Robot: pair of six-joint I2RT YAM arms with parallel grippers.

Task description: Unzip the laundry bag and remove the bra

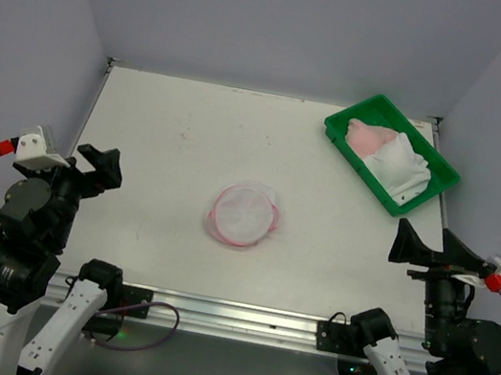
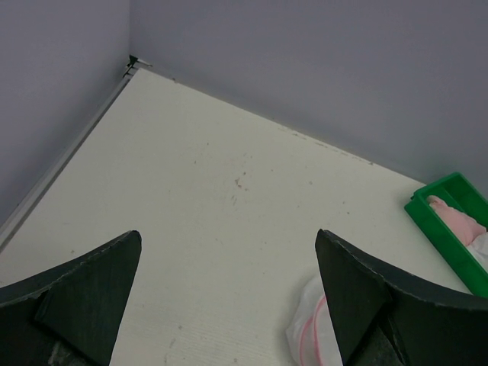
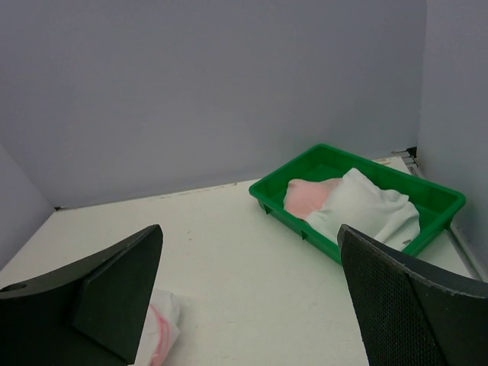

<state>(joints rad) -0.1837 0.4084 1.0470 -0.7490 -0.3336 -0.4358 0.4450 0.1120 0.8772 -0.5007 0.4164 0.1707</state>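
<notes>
Gaping wide and empty, my left fingers (image 1: pixel 103 168) and right fingers (image 1: pixel 428 258) flank the laundry bag (image 1: pixel 244 214) — well apart, mid worktop (image 1: pixel 163 133).

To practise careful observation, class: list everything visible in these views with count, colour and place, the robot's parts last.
table: one, off-white, under everything.
laundry bag: one, white mesh with pink trim, table centre.
tray: one, green, far right corner of the table.
white cloth: one, white, in the tray.
pink cloth: one, pink, in the tray beside the white cloth.
left gripper: one, black, open, near left edge.
right gripper: one, black, open, near right edge.
</notes>
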